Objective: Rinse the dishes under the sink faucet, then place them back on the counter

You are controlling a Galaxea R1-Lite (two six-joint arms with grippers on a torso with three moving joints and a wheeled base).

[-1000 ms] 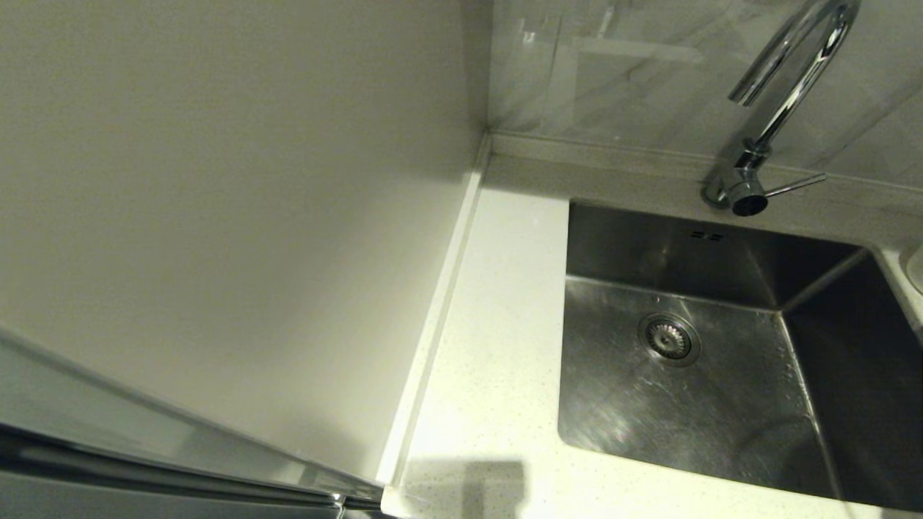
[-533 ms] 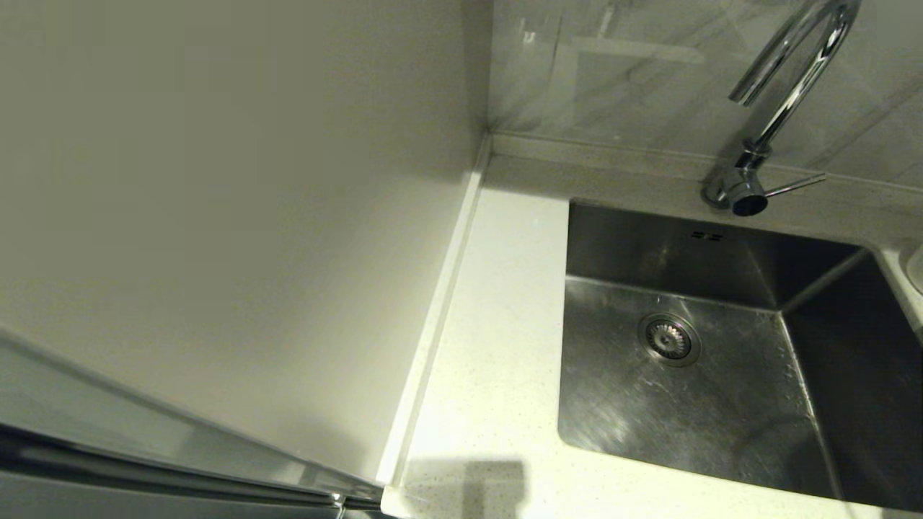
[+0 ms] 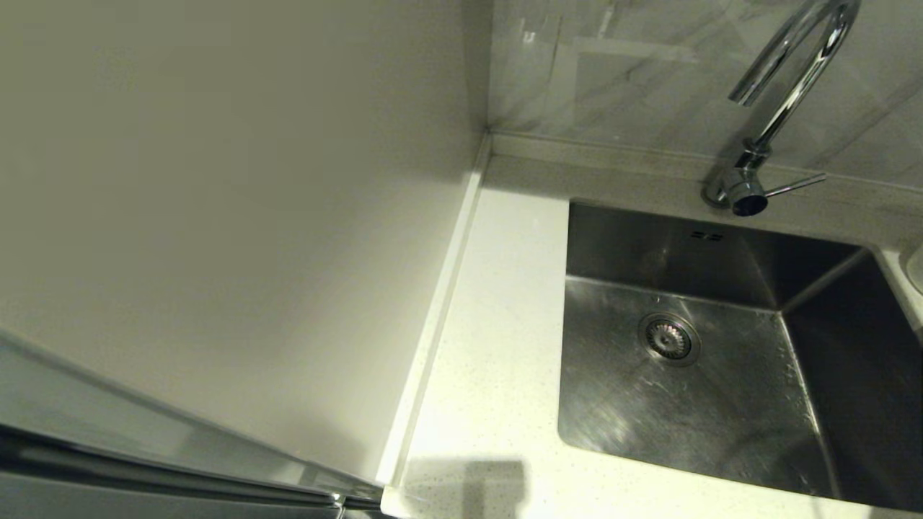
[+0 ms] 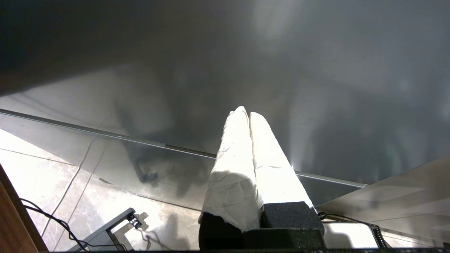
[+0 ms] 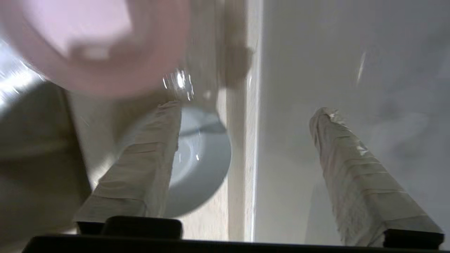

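A white speckled counter (image 3: 490, 375) is seen beside a plain wall, and a shiny metal sink (image 3: 721, 404) is set into it. A round drain (image 3: 669, 338) sits in the sink floor, and nothing else is seen in the basin. A tall curved faucet (image 3: 782, 101) stands behind the sink, and no water is seen coming out of it.

No arm is seen from the head camera. In the right wrist view, the right gripper (image 5: 248, 112) is seen with its two wrapped fingers (image 5: 147, 165) spread wide apart, and nothing is held between them. A pale blue-grey bowl (image 5: 200, 161) lies on the counter just past one finger and is partly hidden by it. A pink bowl (image 5: 95, 42) is seen near it, blurred. Both bowls are next to the raised rim (image 5: 242, 140) at the counter's edge.

In the left wrist view, the left gripper (image 4: 248, 114) is seen low down over a tiled floor (image 4: 52, 182), away from the sink. Its two white fingers are pressed together, and nothing is gripped.
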